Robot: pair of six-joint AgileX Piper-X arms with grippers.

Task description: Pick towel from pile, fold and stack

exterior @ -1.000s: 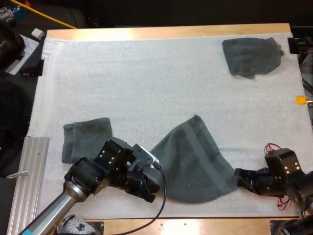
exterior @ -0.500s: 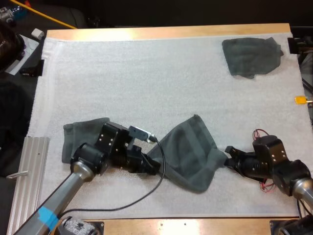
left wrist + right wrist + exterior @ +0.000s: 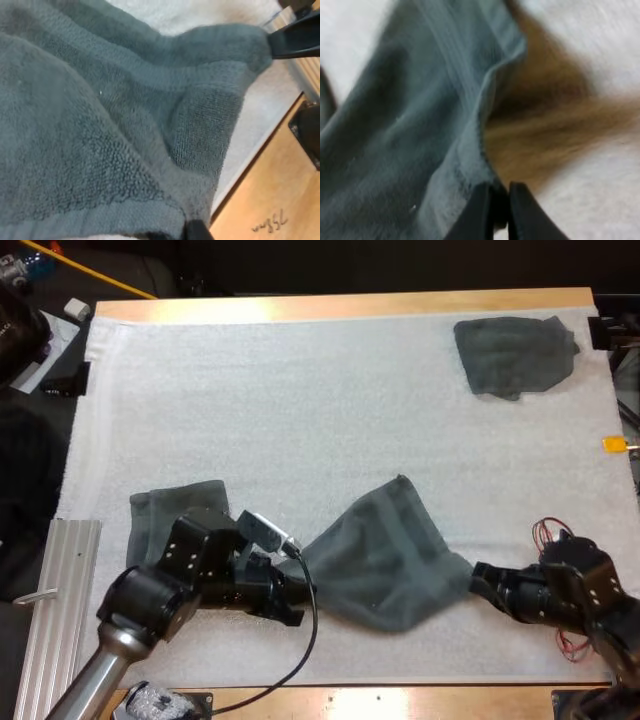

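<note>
A dark grey-green towel hangs stretched between my two grippers near the front of the mat, its far corner resting on the mat. My left gripper is shut on its left corner. The right gripper is shut on the right corner. In the left wrist view the towel lies close, with the other arm's gripper at its far corner. In the right wrist view my fingers pinch the towel's hem. A folded towel lies by my left arm. A crumpled towel sits at the far right.
An aluminium rail lies along the mat's left edge. The wooden table edge runs just in front of both grippers. Dark gear sits off the table's far left corner.
Both grippers drew the towel away from the front edge and closer together, then eased back and spread a little. The towel's lower edge has come up off the mat.
</note>
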